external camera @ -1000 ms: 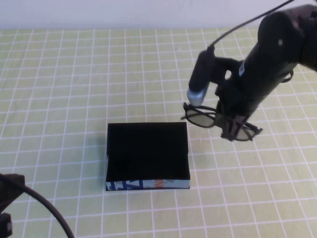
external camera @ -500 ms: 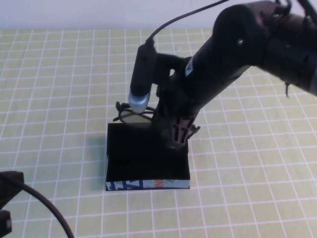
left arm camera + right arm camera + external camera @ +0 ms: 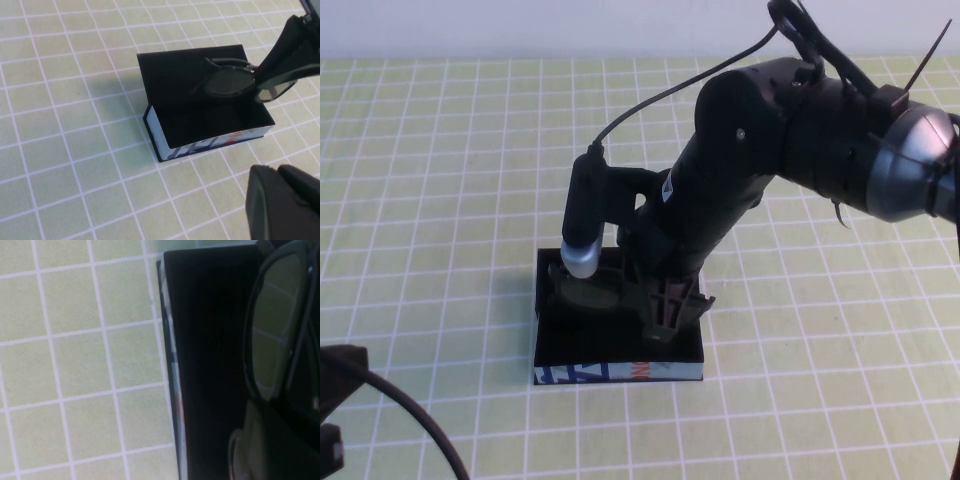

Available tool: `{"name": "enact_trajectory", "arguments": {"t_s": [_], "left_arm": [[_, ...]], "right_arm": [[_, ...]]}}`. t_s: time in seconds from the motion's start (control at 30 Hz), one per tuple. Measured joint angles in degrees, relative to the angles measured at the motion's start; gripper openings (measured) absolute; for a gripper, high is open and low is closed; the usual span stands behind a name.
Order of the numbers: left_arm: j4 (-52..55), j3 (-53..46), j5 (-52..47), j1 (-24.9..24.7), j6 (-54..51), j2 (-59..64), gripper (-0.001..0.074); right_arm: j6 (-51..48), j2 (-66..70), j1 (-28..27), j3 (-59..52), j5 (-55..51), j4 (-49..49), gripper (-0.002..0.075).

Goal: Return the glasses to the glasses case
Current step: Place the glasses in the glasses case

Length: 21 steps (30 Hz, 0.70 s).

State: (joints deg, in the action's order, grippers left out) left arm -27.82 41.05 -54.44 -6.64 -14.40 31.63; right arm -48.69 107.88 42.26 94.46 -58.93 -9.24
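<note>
The right arm bends steeply down over the glasses case [image 3: 618, 345], its right gripper [image 3: 665, 305] fingers clenched on the glasses [image 3: 235, 82] held above the open case mid-bench. The left gripper [image 3: 285, 202] hangs at the near left corner; its fingers are shut.

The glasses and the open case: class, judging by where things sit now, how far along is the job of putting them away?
Done: the glasses are lifted off the table, gripped by the shut right gripper. In hand: it holds them just over the open glasses case, inside its outline. Left: lower them onto the lining, release, and withdraw. The left gripper sits at the near left corner, apart from the case.
</note>
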Motion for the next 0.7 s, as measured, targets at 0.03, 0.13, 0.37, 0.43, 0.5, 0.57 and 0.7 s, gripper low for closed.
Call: {"name": "enact_trajectory", "arguments": {"t_s": [0.03, 0.13, 0.37, 0.43, 0.5, 0.57, 0.7], "left_arm": [[0.0, 0.0, 0.0, 0.0, 0.0, 0.0, -0.0003], [0.0, 0.0, 0.0, 0.0, 0.0, 0.0, -0.0003], [0.0, 0.0, 0.0, 0.0, 0.0, 0.0, -0.0003], [0.0, 0.0, 0.0, 0.0, 0.0, 0.0, -0.0003], [0.0, 0.0, 0.0, 0.0, 0.0, 0.0, -0.0003], [0.0, 0.0, 0.0, 0.0, 0.0, 0.0, -0.0003], [0.0, 0.0, 0.0, 0.0, 0.0, 0.0, -0.0003]], "right_arm": [[0.0, 0.1, 0.0, 0.0, 0.0, 0.0, 0.0002], [0.0, 0.6, 0.0, 0.0, 0.0, 0.0, 0.0002], [-1.0, 2.1, 0.0, 0.0, 0.0, 0.0, 0.0002], [-2.0, 2.6, 0.0, 0.0, 0.0, -0.1, 0.0002], [-2.4, 2.9, 0.0, 0.0, 0.1, -0.1, 0.0002], [-2.7, 3.2, 0.0, 0.0, 0.2, -0.1, 0.0002], [-4.8, 3.6, 0.0, 0.1, 0.6, -1.1, 0.0002]]}}
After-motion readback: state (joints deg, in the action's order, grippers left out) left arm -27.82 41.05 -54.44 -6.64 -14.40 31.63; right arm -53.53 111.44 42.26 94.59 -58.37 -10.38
